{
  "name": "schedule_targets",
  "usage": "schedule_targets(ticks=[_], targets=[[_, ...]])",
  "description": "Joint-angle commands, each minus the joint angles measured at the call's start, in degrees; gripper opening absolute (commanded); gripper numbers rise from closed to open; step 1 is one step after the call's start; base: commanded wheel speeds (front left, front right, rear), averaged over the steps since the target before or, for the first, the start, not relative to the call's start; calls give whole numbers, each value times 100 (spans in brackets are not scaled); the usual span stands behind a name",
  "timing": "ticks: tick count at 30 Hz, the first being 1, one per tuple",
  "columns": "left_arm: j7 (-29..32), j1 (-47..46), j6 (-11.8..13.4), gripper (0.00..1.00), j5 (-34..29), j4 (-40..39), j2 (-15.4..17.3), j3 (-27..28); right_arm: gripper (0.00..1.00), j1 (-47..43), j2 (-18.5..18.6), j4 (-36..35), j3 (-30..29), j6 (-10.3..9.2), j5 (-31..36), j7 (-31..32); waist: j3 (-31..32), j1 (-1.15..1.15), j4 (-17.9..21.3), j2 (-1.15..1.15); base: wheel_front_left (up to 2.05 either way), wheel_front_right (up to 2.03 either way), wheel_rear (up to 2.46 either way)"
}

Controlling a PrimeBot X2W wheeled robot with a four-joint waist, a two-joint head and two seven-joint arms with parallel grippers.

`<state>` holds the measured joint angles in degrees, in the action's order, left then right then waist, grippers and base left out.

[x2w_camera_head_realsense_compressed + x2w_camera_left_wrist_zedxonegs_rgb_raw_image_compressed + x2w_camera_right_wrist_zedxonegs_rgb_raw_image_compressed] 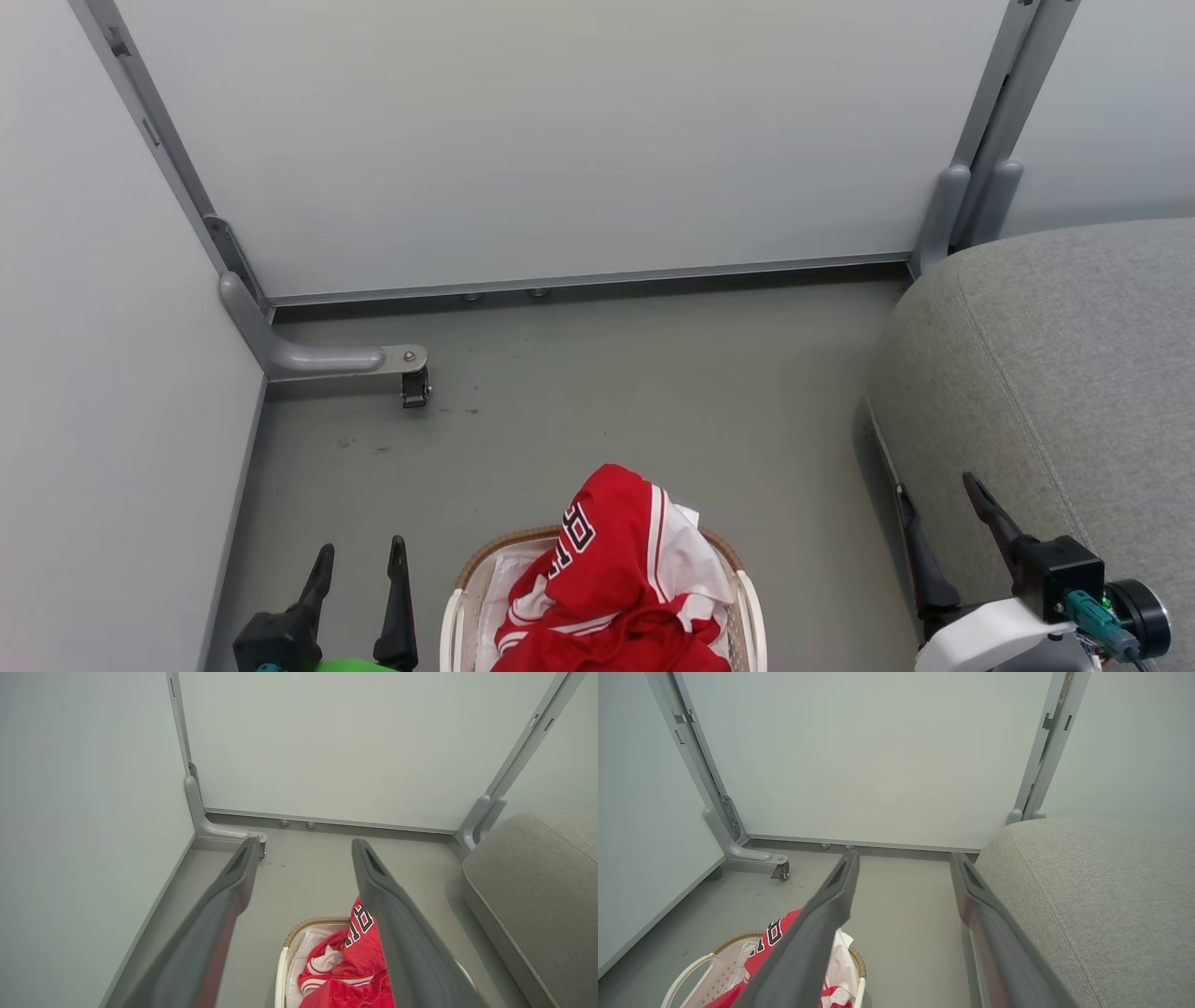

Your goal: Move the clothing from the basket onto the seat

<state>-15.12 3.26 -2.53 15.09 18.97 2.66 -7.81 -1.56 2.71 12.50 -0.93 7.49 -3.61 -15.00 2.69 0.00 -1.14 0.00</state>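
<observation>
Red clothing (616, 579) with white trim and black lettering is heaped in the white basket (451, 625) with a brown rim, at the bottom centre of the head view. The grey seat (1055, 373) fills the right side. My left gripper (361, 560) stands open at the lower left, beside the basket and apart from it. At the lower right my right gripper (934, 499) is open in front of the seat's edge. The left wrist view shows the clothing (345, 966) in the basket (281, 970) between my open fingers (233, 891). The right wrist view shows the basket (691, 970), clothing (777, 933) and seat (1101, 896).
White partition panels (560, 140) on grey frames wall the area at the back and left. A grey foot with a caster (414, 385) juts onto the floor at the back left. Bare grey floor (653, 392) lies between basket, panels and seat.
</observation>
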Motion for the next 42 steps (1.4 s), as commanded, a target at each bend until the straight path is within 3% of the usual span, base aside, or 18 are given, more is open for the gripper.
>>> schedule_targets(ticks=[1, 25, 34, 42], targets=[[-6, 52, 1, 100, 46, 17, 40, 3, 100, -55, 32, 6, -11, 0, -13, -28, -1, 0, -1, 0, 0, 0, 0], [-6, -119, -32, 100, -14, 70, 39, -216, 100, 82, 33, -104, -52, 0, -5, -29, -342, 0, 68, 0, 0, 0, 0], [-6, -810, -100, 100, -121, 260, 38, -544, 100, 618, 32, -242, -70, -1, 41, -28, -1380, 0, 281, 0, 0, 0, 0], [-6, -1987, -244, 100, -375, 1241, 37, -887, 100, 1253, 28, -370, -38, -1, 21, -28, -2534, 0, 540, 0, 0, 0, 0]])
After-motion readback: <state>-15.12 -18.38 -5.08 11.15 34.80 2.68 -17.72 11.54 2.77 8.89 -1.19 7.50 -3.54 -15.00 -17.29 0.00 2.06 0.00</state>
